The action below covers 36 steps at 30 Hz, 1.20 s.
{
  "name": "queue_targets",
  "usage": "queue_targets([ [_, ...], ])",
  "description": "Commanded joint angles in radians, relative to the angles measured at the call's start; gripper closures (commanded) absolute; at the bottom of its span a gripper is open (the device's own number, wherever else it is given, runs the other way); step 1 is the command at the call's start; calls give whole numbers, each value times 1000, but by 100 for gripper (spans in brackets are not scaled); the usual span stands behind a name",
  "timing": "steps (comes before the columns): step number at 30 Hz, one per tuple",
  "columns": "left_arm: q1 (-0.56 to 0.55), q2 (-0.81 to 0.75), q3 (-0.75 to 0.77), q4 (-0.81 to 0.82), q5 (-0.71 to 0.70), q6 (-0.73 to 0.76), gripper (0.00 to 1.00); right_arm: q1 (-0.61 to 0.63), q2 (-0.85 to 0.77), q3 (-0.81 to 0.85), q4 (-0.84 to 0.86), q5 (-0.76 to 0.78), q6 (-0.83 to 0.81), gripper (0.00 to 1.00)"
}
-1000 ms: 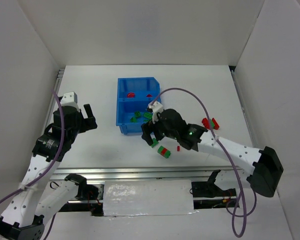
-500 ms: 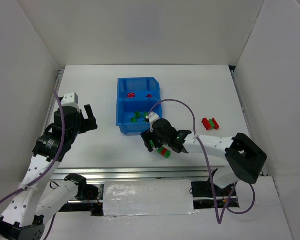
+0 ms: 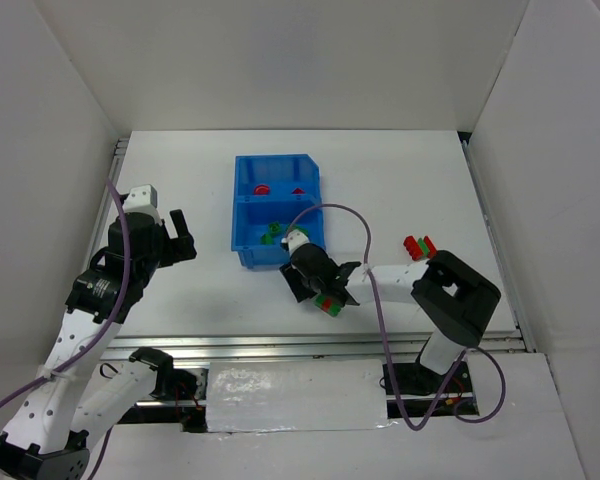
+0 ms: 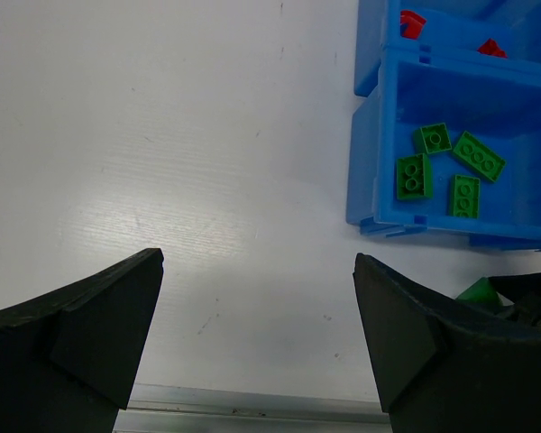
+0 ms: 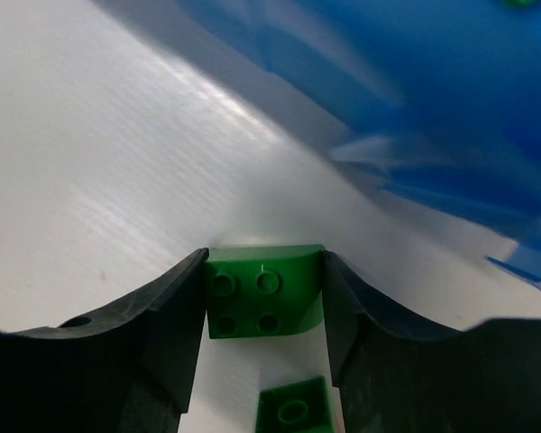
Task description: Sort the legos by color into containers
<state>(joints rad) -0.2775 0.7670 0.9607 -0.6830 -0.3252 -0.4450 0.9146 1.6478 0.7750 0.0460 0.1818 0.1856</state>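
My right gripper [image 3: 306, 284] is down on the table just in front of the blue bin [image 3: 242, 215]. Its fingers press both sides of a small green lego [image 5: 264, 290], which rests on the white surface. Another green lego [image 5: 293, 412] lies right below it, part of a red-green pair [image 3: 328, 303]. The bin's near container holds several green legos [image 4: 451, 167]. The far one holds red legos [image 3: 263, 188]. My left gripper [image 3: 170, 235] stands wide open and empty to the left of the bin.
A cluster of red and green legos [image 3: 418, 246] lies on the table to the right, by the right arm's elbow. White walls enclose the table on three sides. A metal rail [image 3: 280, 345] runs along the near edge.
The right gripper moved down beside the red-green pair and its jaws closed onto the green lego. The left arm has not moved.
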Motion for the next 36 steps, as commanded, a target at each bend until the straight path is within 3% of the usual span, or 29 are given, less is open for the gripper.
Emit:
queue_targets([
  [1, 4, -6, 3, 40, 12, 22, 0, 62, 26, 30, 2, -5, 26, 57],
  [6, 4, -6, 3, 39, 11, 20, 1, 162, -31, 33, -24, 18, 43, 77],
  [15, 4, -9, 3, 37, 0, 19, 0, 280, -328, 47, 52, 27, 92, 77],
  [17, 4, -6, 3, 36, -5, 15, 1, 271, -362, 53, 103, 125, 103, 75],
  [20, 4, -5, 3, 34, -11, 15, 1, 207, -306, 182, 63, 234, 103, 73],
  [24, 6, -6, 1, 33, -17, 14, 0, 115, -105, 445, -122, 295, 112, 70],
  [27, 4, -6, 1, 33, -17, 14, 0, 58, -14, 544, -185, 306, 123, 63],
  [31, 6, -2, 1, 34, -12, 14, 0, 14, 29, 581, -212, 297, 153, 40],
  [33, 4, -2, 1, 34, -9, 15, 1, 1, 38, 589, -221, 280, 160, 34],
  [34, 4, 0, 3, 34, -9, 15, 1, -2, 40, 590, -225, 278, 167, 22],
  [35, 4, 0, 3, 34, -9, 15, 0, -6, 40, 596, -232, 262, 164, 16],
  [36, 4, -1, 3, 33, -9, 15, 0, -8, 40, 604, -239, 262, 164, 2],
])
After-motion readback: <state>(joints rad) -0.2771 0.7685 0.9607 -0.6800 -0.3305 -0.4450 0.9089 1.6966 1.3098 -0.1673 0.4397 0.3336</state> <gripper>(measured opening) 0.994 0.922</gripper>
